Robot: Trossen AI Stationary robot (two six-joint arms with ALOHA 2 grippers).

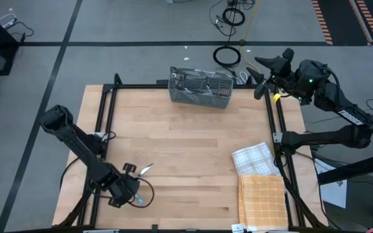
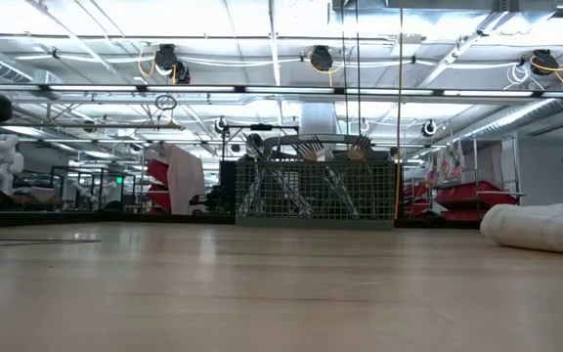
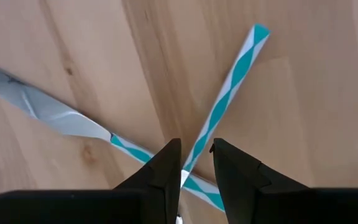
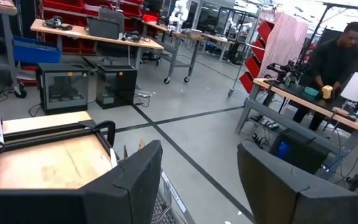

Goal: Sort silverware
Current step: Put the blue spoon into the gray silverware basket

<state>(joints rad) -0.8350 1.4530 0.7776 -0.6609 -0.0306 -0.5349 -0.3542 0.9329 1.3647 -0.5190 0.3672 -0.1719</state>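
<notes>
The grey wire-mesh caddy [image 1: 199,88] stands at the table's far edge, with several pieces of silverware [image 2: 306,149] upright in it. A knife [image 3: 42,111] with a teal-and-white patterned handle lies flat on the wood near the front left, and also shows in the high view [image 1: 146,169]. My left gripper [image 1: 132,189] points down beside it, nearly shut around a second piece [image 3: 229,81] whose handle crosses over the knife's handle. My right gripper [image 1: 263,77] is open and empty in the air, just right of the caddy. My left gripper [image 3: 196,163] has the second piece's handle at its narrow end [image 3: 191,160], between the two fingers, which come from above. The handle sticks out past the fingertips, over the knife. The fingers hide the head end. I cannot tell whether the piece is clear of the table.
A white checked towel [image 1: 254,158] and an orange checked one [image 1: 262,200] lie at the front right. Black frame rails [image 1: 102,116] run along the table's left and right sides. Bare wood lies across the middle. A person [image 4: 334,56] stands at a bench in the room beyond.
</notes>
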